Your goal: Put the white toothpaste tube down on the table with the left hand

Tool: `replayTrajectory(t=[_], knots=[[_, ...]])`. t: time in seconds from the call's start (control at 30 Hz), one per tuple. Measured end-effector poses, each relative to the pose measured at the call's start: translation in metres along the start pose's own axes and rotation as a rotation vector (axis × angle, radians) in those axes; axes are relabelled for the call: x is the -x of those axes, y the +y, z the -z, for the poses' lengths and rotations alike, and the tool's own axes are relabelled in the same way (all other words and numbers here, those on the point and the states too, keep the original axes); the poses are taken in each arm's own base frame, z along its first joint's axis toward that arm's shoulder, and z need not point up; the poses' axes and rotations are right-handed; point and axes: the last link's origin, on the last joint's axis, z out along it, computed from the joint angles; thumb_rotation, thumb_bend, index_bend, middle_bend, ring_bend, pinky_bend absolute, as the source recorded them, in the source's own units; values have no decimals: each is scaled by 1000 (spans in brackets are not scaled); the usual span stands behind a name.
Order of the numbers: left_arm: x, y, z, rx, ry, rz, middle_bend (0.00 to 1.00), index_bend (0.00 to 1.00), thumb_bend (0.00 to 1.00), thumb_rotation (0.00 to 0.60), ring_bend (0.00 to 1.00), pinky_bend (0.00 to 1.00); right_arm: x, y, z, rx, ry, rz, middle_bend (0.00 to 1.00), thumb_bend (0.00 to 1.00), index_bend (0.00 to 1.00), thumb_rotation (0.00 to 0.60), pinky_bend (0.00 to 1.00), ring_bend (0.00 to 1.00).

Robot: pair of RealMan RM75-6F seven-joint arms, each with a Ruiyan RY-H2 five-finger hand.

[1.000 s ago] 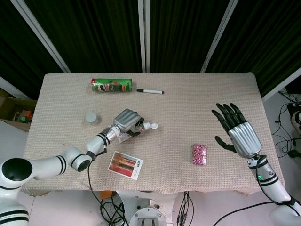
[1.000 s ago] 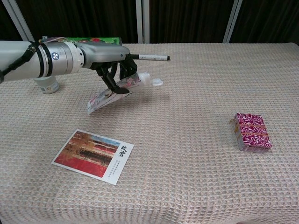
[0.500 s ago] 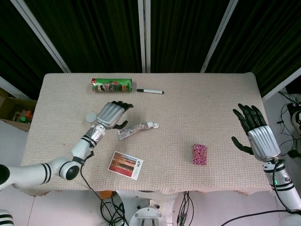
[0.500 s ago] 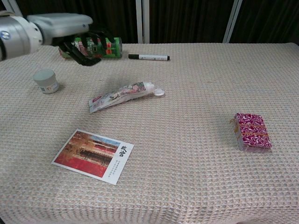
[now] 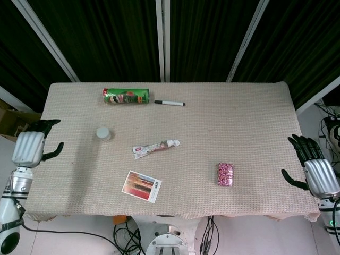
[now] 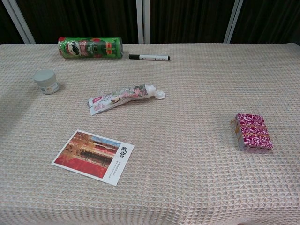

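- Near the middle of the table (image 5: 239, 106), the white toothpaste tube (image 5: 155, 147) lies flat on the woven cloth, cap end toward the robot's right, crimped end toward its left; nothing touches it.
- Your left hand (image 5: 29, 147) hangs off the table's left edge, well apart from the tube, fingers spread and holding nothing; only the head view shows it.
- Your right hand (image 5: 317, 172) sits off the right edge, fingers likewise apart and empty.
- Judged from this layout, the placing step looks complete: the tube rests free and level, with no lean or overhang.
- To finish well, keep the left arm wide of the small white jar (image 5: 103, 133), which stands between that hand and the tube, so no sweep nudges either item.
- Leave the tube as it lies; its flip cap appears open, so a re-grasp could squeeze paste out.
- Around the tube: a postcard (image 6: 93, 156) nearer the robot, a green can (image 6: 90, 48) and black marker (image 6: 149, 57) at the far side, and a red patterned pack (image 6: 252, 132) to the right; all lie apart from it.
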Motion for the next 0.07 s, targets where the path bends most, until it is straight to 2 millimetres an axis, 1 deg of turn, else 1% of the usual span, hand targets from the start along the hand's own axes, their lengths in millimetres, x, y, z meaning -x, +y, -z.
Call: replayTrajectory(t=[0.07], knots=[[0, -6, 21, -11, 2, -7, 236, 214, 346, 510, 184, 217, 3, 1, 9, 15, 10, -12, 52, 289, 0, 600, 8, 0]])
